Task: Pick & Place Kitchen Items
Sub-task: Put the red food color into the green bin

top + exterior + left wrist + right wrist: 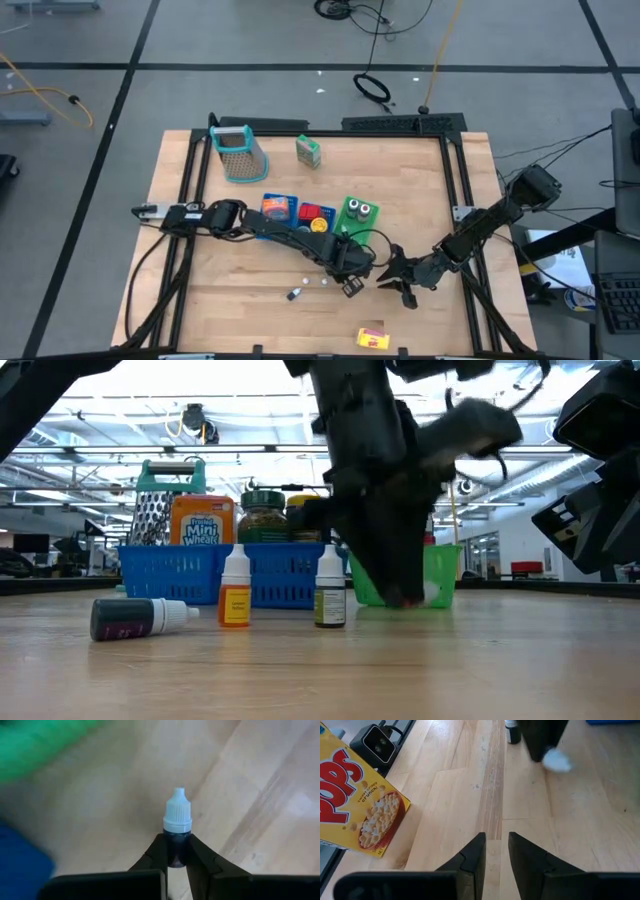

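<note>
Your left claw (176, 857) is clamped shut on a small dark dropper bottle (177, 832) with a white cap, gripping its body while the cap pokes out past the fingertips. In the high view this claw (352, 268) sits near the middle of the tabletop (200, 310), just in front of the green tray (347, 228).

Your right claw (496, 851) holds nothing; its fingers stand only slightly apart over bare wood. From above it (392, 283) hovers just beside the left claw, toward the front right of the tabletop.

The yellow cereal box (372, 338) lies near the front edge, and the right wrist view shows it (357, 805) flat on the wood.

In the low view, a purple-labelled bottle (130, 618) lies on its side, with an orange bottle (235, 596) and a green-labelled bottle (330, 598) standing upright near it, in front of the blue tray (190, 575).

The green carton (309, 151) stands toward the back, apart from the grater (238, 152).
</note>
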